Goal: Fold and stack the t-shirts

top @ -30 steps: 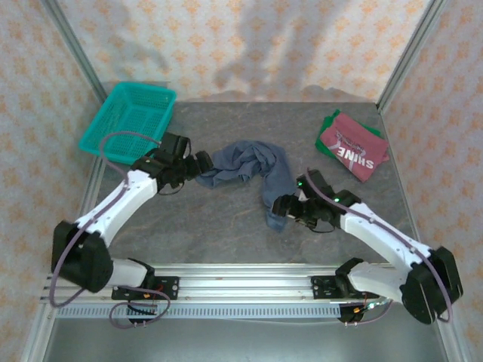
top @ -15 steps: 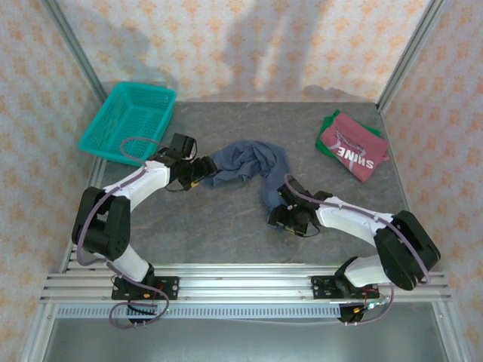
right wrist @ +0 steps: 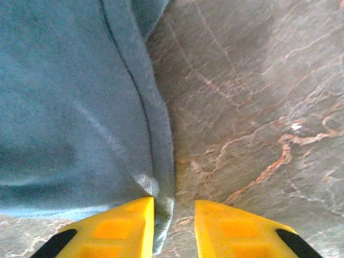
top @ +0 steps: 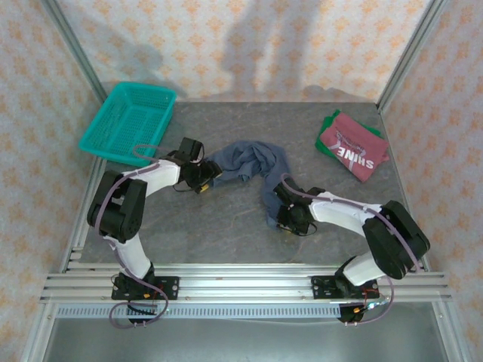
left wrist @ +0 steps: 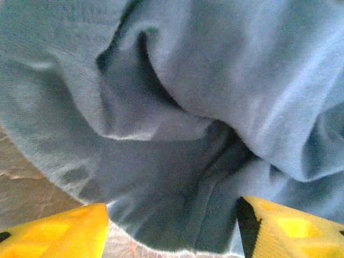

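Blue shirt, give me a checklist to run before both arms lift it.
1. Left gripper closed on blue shirt: not ok, jaws wide apart with cloth between them.
2. Right gripper clamped on the hem: cannot tell, the hem lies between the jaws but a gap shows.
3. Blue shirt spread flat: not ok, it is bunched.
4. Red shirt apart from blue shirt: ok.
5. Basket apart from blue shirt: ok.

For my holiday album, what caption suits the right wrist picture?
Two yellow fingers, narrowly apart, straddle the hem of a slate-blue cloth t-shirt lying on a grey marbled table.
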